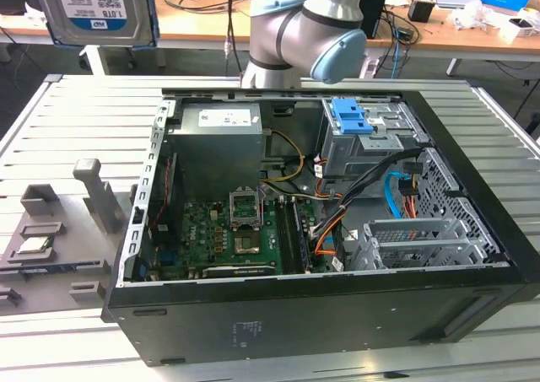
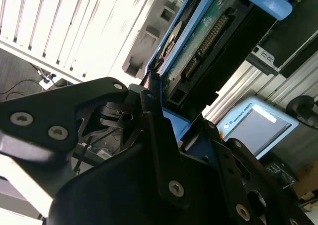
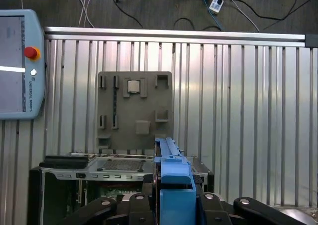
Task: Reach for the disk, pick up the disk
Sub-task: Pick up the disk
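The disk point(image 1: 97, 7) is a silver hard drive with a white-and-blue label in a blue rail frame. It hangs high at the top of the exterior view's left, well above the table. In the second wrist view its underside point(image 2: 198, 46) shows a green circuit board and a connector strip. My gripper point(image 2: 154, 98) has its black fingers point(image 2: 94, 106) closed against the blue frame. In the first wrist view the frame's blue edge point(image 3: 174, 180) stands upright between the finger links of the gripper point(image 3: 176, 200). The arm's grey and blue elbow point(image 1: 295, 28) rises behind the case.
An open black computer case point(image 1: 321, 230) lies on the slatted metal table point(image 1: 84, 121), with a blue latch plate point(image 1: 350, 116) on its drive cage. A grey fixture plate point(image 3: 134, 108) holds a square processor chip point(image 3: 133, 86). A teach pendant point(image 3: 20, 66) lies beside it.
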Robot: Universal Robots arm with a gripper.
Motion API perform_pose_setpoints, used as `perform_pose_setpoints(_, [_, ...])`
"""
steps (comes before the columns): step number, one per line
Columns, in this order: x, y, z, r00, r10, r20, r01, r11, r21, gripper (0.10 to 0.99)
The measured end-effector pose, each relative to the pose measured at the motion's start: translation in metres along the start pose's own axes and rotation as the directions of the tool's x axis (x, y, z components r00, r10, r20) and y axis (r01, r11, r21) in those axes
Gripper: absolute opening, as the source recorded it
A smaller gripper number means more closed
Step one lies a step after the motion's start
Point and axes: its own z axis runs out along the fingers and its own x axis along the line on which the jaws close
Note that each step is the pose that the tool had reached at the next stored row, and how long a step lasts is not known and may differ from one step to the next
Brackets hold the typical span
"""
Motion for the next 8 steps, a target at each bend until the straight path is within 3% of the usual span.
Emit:
perform_pose_setpoints(3, [0.0001,-0.0193,-0.0011,1.0000,0.000,-0.0001,0.000,1.0000,0.000,0.369])
perform_pose_setpoints(6, [0.0001,-0.0304,-0.0016,1.0000,0.000,0.0000,0.000,1.0000,0.000,0.369])
perform_pose_setpoints(8, [0.0002,-0.0420,-0.0022,1.0000,0.000,-0.0001,0.000,1.0000,-0.001,0.369])
